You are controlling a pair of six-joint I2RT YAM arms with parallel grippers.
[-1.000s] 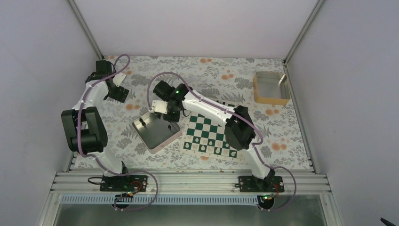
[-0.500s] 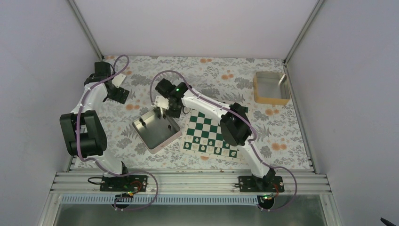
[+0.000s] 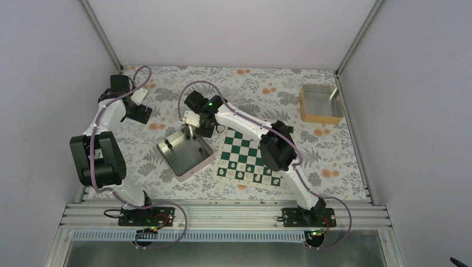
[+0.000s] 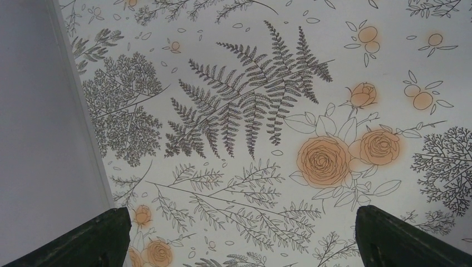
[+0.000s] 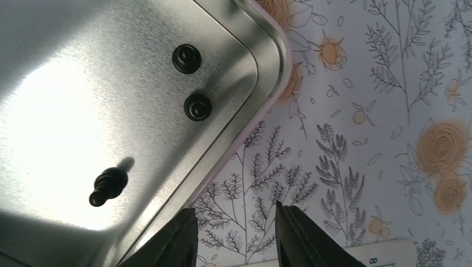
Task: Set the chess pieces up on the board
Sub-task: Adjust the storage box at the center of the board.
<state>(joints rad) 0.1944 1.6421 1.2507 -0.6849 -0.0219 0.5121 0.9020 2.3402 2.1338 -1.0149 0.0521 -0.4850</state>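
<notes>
Right gripper point(image 5: 234, 210): fingers point(image 5: 181, 239) partly apart, holding nothing; only floral tablecloth point(image 5: 356, 139) shows in the gap between them. The fingertips hover just off the rim of the metal tray point(image 5: 67, 94), on the cloth side of its rounded corner. At least four black chess pieces point(image 5: 197, 107) are in the tray, three of them in the wrist view, all ahead of the fingertips and to the wrist view's left. Two stand upright close together near the corner. The third also stands upright, nearer the fingers and further left. None of them touches a finger. The board point(image 3: 240, 154) lies on the other side of the fingers from the tray; a sliver of its white border shows just beside the finger on the wrist view's right. Small pieces stand on the board's near rows in the top view, cream-white in colour. Left gripper point(image 4: 242, 214): fingers spread as wide as they go, nothing between them, bare cloth below, grey wall point(image 4: 33, 111) just beyond the finger on that view's left. It is well apart from tray and board. Tan box point(image 3: 320, 119) sits far from both grippers.
</notes>
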